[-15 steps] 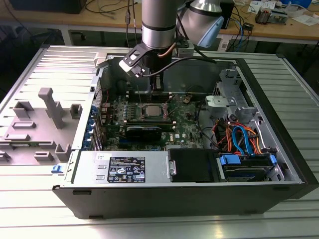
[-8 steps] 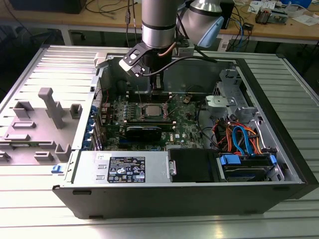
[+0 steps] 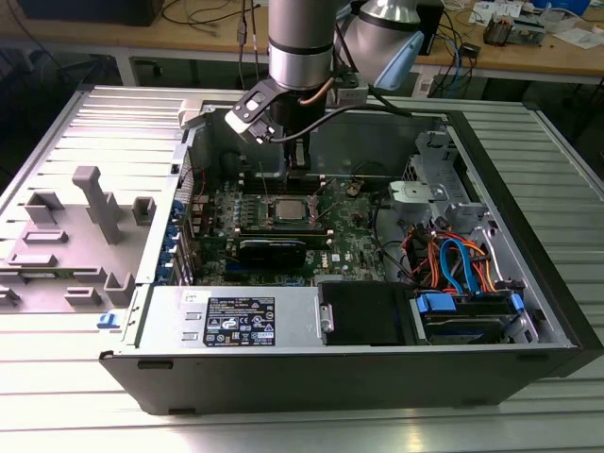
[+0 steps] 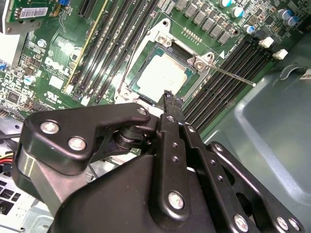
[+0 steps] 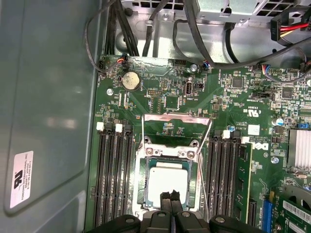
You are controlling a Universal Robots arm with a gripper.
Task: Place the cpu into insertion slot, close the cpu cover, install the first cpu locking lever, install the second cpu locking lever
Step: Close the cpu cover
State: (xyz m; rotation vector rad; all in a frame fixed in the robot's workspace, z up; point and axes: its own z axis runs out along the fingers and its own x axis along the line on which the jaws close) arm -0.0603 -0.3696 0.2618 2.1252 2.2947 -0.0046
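Hand (image 5: 170,195) over cpu (image 5: 166,182); first wrist view: cover (image 5: 177,117) raised.

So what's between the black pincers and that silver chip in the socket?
Nothing. In the first wrist view the gripper, shut, hangs right over one edge of the cpu, with no part between them. Whether they touch, I cannot tell.

One edge of the cpu (image 5: 166,180) and insertion slot (image 5: 167,160) behind the hand's (image 5: 170,195) fingertips (image 5: 165,200).

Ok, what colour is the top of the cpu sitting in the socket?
Silver-grey metal; the cpu shows best in the second wrist view.
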